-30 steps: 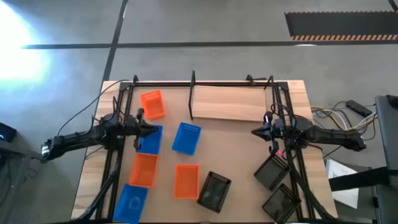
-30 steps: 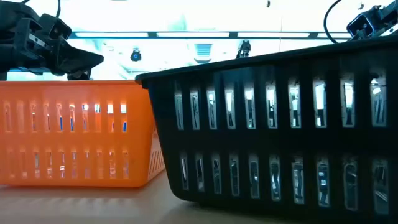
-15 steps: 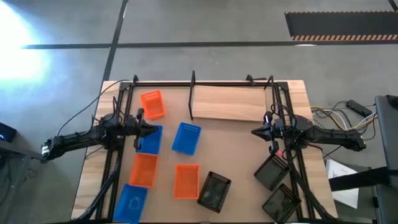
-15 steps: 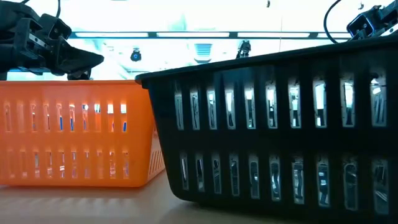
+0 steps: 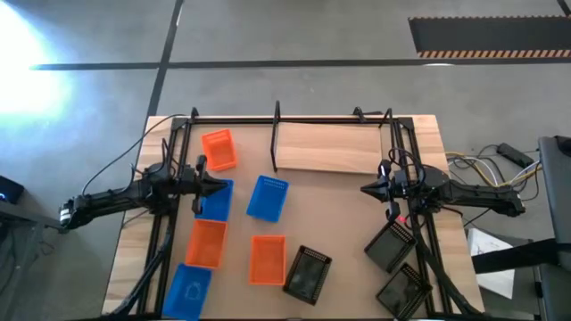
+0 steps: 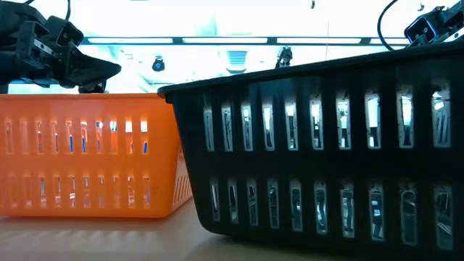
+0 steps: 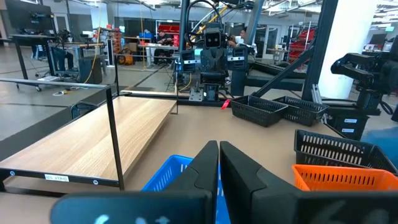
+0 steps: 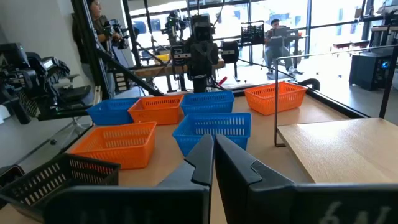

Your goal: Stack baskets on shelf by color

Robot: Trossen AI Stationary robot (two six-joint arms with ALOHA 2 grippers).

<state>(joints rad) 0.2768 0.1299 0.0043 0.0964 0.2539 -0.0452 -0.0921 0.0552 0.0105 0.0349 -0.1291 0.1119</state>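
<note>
Left end effector (image 5: 217, 185): fingers together, holding nothing, at frame left over your nearest blue basket (image 5: 214, 198).
Baskets: orange basket (image 5: 219, 149) upper left; second blue basket (image 5: 268, 197) centre; black basket (image 5: 308, 275) lower centre.
Shelf (image 5: 328, 148): upper centre, bare.
Right end effector (image 5: 368, 189): fingers together, empty, just below the shelf's right end.

Robotics lab: concrete floor (image 5: 294, 36), more robot rigs (image 7: 211, 59) (seated person (image 8: 273, 40)).
</note>
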